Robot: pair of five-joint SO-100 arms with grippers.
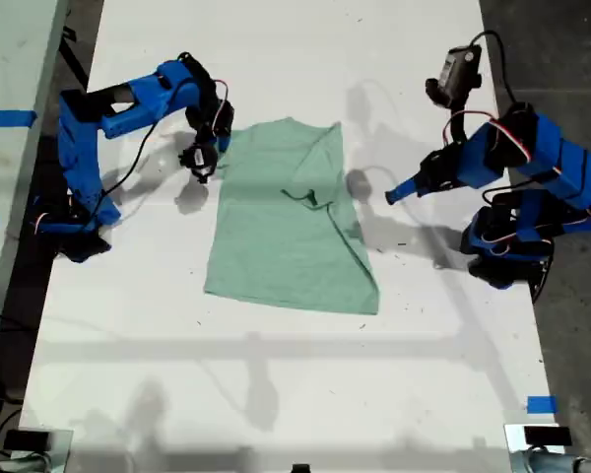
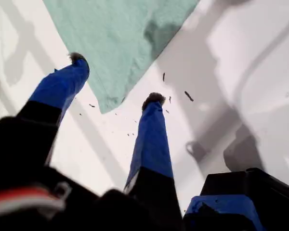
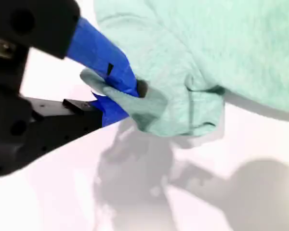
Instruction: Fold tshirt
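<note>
The pale mint-green tshirt (image 1: 276, 236) lies flat in the middle of the white table (image 1: 276, 394), with its side at the exterior view's right folded inward over the body. My second gripper (image 1: 199, 163) is at the shirt's upper edge on the exterior view's left. In the second wrist view it (image 3: 130, 91) is shut on a bunched fold of the tshirt (image 3: 221, 43) near a sleeve hem, lifted slightly off the table. My first gripper (image 1: 394, 192) hovers beside the shirt on the exterior view's right. It (image 2: 115, 79) stands open, empty, above the bare table.
Both arm bases stand at the table's sides, one at the exterior view's left (image 1: 79, 232) and one at its right (image 1: 507, 256). A blue tape mark (image 1: 542, 404) sits near the front corner on the exterior view's right. Dark floor (image 1: 571, 59) borders that side. Small dark specks (image 2: 188, 96) dot the table.
</note>
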